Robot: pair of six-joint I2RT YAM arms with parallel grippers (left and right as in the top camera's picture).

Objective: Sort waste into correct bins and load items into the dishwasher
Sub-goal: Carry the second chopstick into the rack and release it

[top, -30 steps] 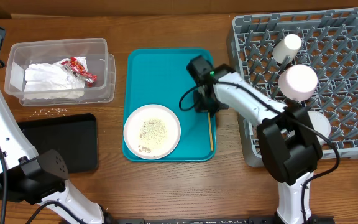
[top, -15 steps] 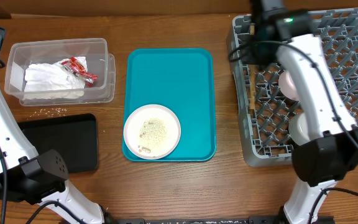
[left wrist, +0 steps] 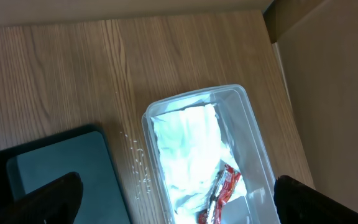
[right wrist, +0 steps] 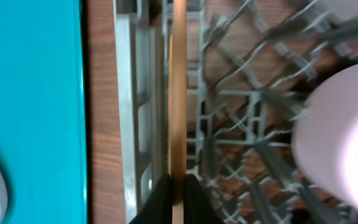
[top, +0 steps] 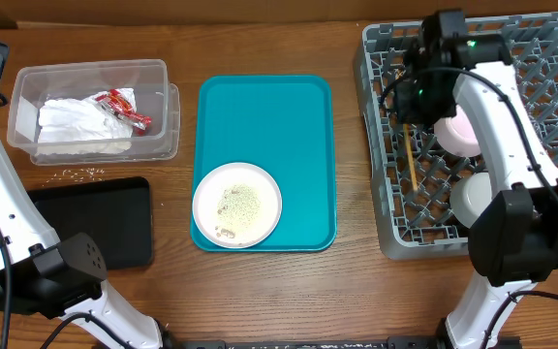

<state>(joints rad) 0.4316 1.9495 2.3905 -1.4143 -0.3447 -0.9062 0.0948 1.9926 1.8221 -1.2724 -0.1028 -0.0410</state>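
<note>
Between the right gripper's (right wrist: 178,194) jaws, clamped shut, a wooden chopstick (right wrist: 178,93) hangs over the grey dish rack's (right wrist: 132,93) left side. Left gripper's (left wrist: 179,202) jaws gape wide above the clear tub (left wrist: 197,93) holding napkins (left wrist: 188,149) and red wrapper (left wrist: 222,190); white plate (top: 209,186) with rice (top: 240,204) sits on teal tray (top: 264,116).

Overhead straight down on table (top: 260,291), left wrist high above tub (left wrist: 197,93), right wrist close over rack (right wrist: 137,106)

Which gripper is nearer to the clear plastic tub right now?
Left. The left gripper hangs open close by the clear tub; the right gripper is beyond the teal tray, over the dish rack, holding a wooden stick.
</note>
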